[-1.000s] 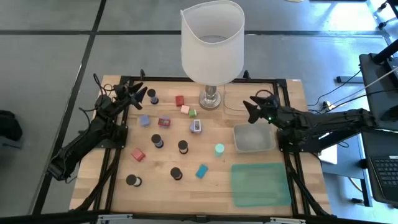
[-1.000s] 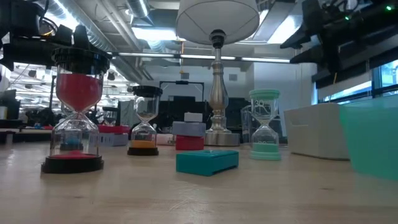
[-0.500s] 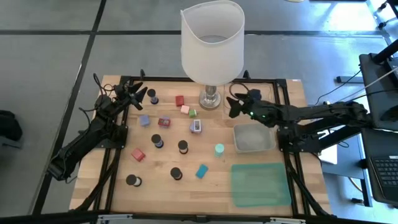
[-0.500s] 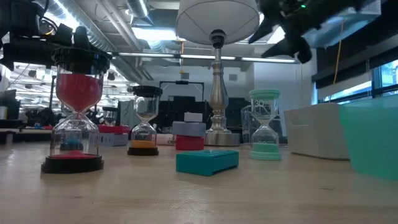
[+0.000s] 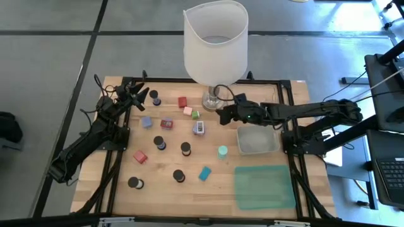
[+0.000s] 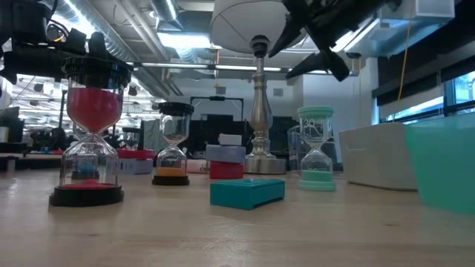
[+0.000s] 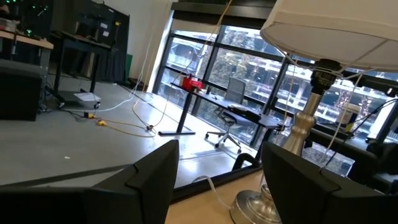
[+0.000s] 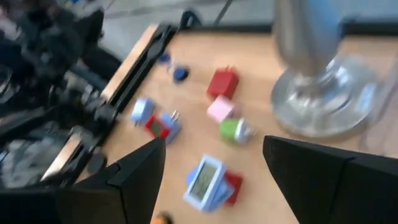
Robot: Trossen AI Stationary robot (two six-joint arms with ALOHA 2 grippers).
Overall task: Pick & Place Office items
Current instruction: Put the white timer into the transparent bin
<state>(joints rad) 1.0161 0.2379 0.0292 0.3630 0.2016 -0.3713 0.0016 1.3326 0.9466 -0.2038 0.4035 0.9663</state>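
Note:
The office items lie scattered on the wooden table: black round hourglasses (image 5: pixel 160 142), a mint-green one (image 5: pixel 222 151), a red block (image 5: pixel 182 101), a pink block (image 5: pixel 187 111), a blue-and-white block (image 5: pixel 199 128) and a teal block (image 5: pixel 204 173). My right gripper (image 5: pixel 222 116) hangs open in the air beside the lamp's base, above and to the right of the pink and green blocks (image 8: pixel 231 129); nothing is between its fingers (image 8: pixel 214 162). My left gripper (image 5: pixel 136 94) waits open at the far left, near a black hourglass (image 5: pixel 154 98).
A tall lamp (image 5: pixel 215 44) with a white shade stands at the far middle, its metal base (image 8: pixel 317 93) close to my right gripper. A grey tray (image 5: pixel 255 140) and a green bin (image 5: pixel 265 186) lie on the right side. A clear tray (image 5: pixel 243 101) sits beside the lamp.
My right gripper has swung from above the grey tray's far edge toward the table's left, to beside the lamp's base, tipping its fingers downward while rolling. It has stayed open. The items have not moved.

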